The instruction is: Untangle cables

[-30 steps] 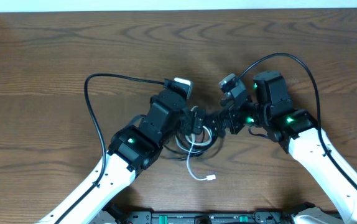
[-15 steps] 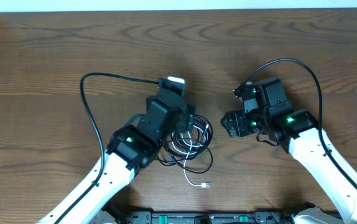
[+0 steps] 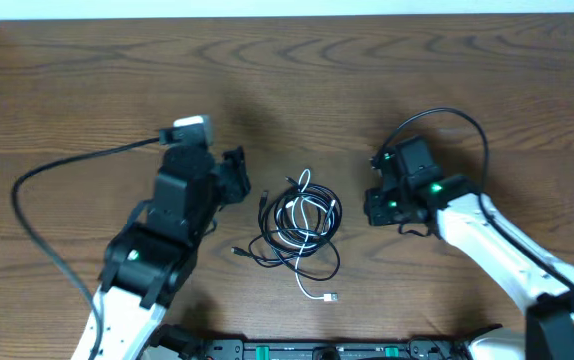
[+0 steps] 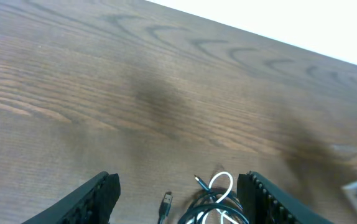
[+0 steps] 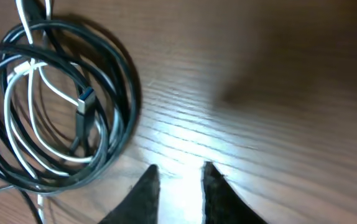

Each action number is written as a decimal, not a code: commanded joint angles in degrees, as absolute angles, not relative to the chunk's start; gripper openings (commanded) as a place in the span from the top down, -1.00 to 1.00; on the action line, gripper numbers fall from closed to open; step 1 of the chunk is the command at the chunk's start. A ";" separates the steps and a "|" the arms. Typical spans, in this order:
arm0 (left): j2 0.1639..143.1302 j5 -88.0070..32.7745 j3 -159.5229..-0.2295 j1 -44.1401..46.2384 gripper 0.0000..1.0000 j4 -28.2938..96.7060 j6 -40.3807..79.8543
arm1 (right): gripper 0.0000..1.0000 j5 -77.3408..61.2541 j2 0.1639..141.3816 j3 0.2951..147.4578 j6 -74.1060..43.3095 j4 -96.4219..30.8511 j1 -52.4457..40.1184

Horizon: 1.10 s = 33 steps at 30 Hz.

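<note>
Both arms have pulled back from the cables (image 3: 302, 230), which lie coiled and knotted mid-table between them, touched by neither. The left gripper (image 4: 177, 194) stands spread and empty; the right gripper (image 5: 177, 180) has narrowed, apparently on nothing. Untangling seems barely begun.

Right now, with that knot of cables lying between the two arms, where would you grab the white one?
Probably by its loose tail: the white cable runs out of the coiled cables toward the table's near edge, ending in a small plug lying alone on bare wood. Coming straight down from above there should catch nothing else.
</note>
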State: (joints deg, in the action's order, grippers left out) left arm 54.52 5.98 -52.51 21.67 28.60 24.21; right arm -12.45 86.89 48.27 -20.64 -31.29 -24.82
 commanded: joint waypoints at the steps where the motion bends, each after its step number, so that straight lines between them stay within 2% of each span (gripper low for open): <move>1: 52.12 5.13 -53.87 21.12 -0.31 30.02 24.73 | 0.70 -14.57 89.69 48.03 -30.09 -29.10 -28.38; 2: 51.66 5.13 -53.87 21.12 -0.31 30.46 24.73 | 0.60 -14.57 90.21 48.05 -31.68 -28.56 -29.17; 6: 51.00 5.13 -53.87 21.12 -0.31 32.25 24.73 | -0.07 -14.50 91.72 48.05 -42.24 -27.64 -33.04; 9: 51.00 5.10 -53.87 21.12 -0.30 33.85 24.73 | -0.99 -14.55 91.94 48.03 -57.04 -28.10 -35.83; 15: 51.00 5.08 -53.87 21.12 -0.30 34.17 24.73 | -0.98 -14.48 91.94 48.03 -75.99 -27.88 -40.29; 21: 50.98 5.08 -53.87 21.12 -0.31 34.26 24.73 | 0.42 -10.98 91.96 48.03 -87.22 -26.24 -45.10; 22: 50.98 5.08 -53.87 21.12 -0.31 34.26 24.73 | 0.54 -10.31 91.96 48.03 -88.42 -26.24 -45.65; 24: 51.00 5.06 -53.87 21.12 -0.31 34.30 24.73 | 0.59 -8.16 92.01 48.03 -89.80 -26.33 -46.57; 30: 50.98 4.89 -53.87 21.12 -0.31 34.30 24.73 | 0.35 -1.23 92.68 47.99 -89.78 -26.33 -47.70; 33: 51.00 4.89 -53.87 21.12 -0.31 34.30 24.73 | 0.32 2.90 93.69 47.99 -89.78 -26.33 -47.72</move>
State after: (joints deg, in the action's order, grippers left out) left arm 51.33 4.97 -52.51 21.41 34.15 24.23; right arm -4.40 92.16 48.23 -88.14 -26.26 -47.27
